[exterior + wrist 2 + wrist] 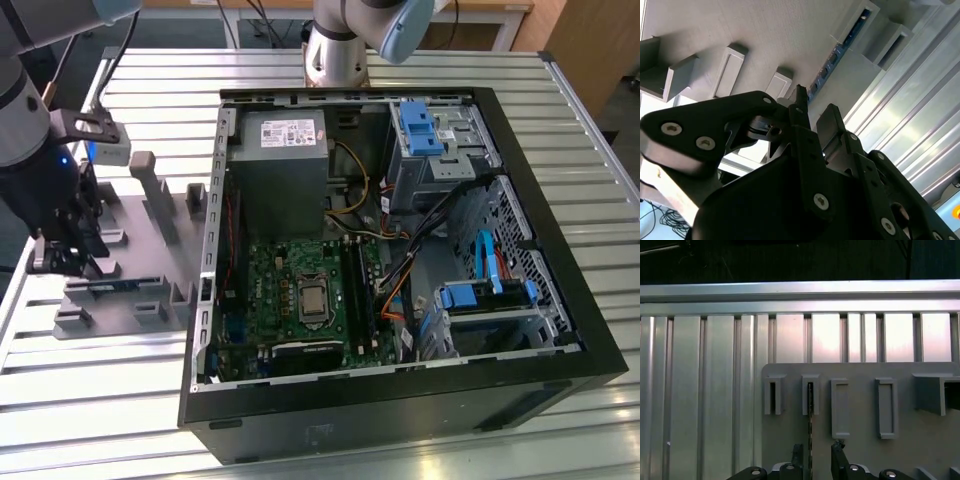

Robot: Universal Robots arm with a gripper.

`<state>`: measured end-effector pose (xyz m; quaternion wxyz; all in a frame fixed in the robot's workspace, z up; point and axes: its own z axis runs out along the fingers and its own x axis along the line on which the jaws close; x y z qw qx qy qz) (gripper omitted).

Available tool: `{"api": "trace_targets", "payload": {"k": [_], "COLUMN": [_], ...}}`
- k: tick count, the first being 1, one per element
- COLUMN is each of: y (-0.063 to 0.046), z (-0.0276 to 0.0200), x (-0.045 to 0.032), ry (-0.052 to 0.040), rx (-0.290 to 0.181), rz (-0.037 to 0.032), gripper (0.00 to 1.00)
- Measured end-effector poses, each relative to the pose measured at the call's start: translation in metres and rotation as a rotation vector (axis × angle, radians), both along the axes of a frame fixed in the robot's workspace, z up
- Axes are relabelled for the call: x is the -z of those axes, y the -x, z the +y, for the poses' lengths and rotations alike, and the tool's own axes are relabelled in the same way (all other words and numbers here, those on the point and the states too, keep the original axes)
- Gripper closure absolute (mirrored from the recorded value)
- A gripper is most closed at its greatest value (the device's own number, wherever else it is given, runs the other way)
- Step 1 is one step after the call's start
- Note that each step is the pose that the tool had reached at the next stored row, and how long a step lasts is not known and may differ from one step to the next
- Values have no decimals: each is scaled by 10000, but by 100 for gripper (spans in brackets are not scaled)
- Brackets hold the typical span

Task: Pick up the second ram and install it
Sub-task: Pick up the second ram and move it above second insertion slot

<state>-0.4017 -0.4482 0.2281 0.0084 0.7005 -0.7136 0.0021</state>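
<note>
The second ram [118,285] stands on edge in the grey fixture tray [150,240], held between two small posts at the exterior view's left. It is a thin dark board with small chips [836,54], seen edge-on as a dark line [810,426] in the first wrist view. My gripper [78,268] is low over the near end of the stick. Its fingers [798,454] sit on either side of the board with a gap, so the gripper [817,452] is open and holds nothing. The second wrist view shows the gripper [814,109] straddling the stick's end.
The open computer case [560,330] lies on the slatted metal table [100,400], with the green motherboard [275,290] and its long black memory slots [357,285] inside. Upright posts [160,195] rise from the tray beside my arm. A second robot arm's base [335,50] stands behind the case.
</note>
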Motion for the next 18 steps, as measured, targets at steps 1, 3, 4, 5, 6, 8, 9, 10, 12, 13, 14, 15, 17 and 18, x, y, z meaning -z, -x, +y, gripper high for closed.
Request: {"api": "trace_targets", "payload": {"k": [1, 3, 4, 5, 6, 8, 9, 10, 12, 13, 14, 15, 17, 18], "y": [0, 0, 0, 0, 0, 0, 0, 0, 0, 0, 0, 0, 0, 0], "z": [-1, -4, -5, -6, -7, -9, -10, -10, -11, -11, -11, -11, -10, -11], "x": [10, 31, 42, 54, 66, 93, 107, 121, 149, 163, 176, 188, 209, 220], "ry": [0, 0, 1, 1, 0, 0, 1, 1, 1, 1, 1, 1, 1, 0], "rx": [1, 0, 0, 1, 1, 0, 0, 1, 0, 0, 0, 0, 0, 0], "rz": [0, 0, 1, 1, 0, -1, -1, -2, -4, -4, -4, -5, -5, -7], "gripper": [64, 64, 64, 64, 64, 64, 64, 64, 64, 64, 64, 64, 64, 64]}}
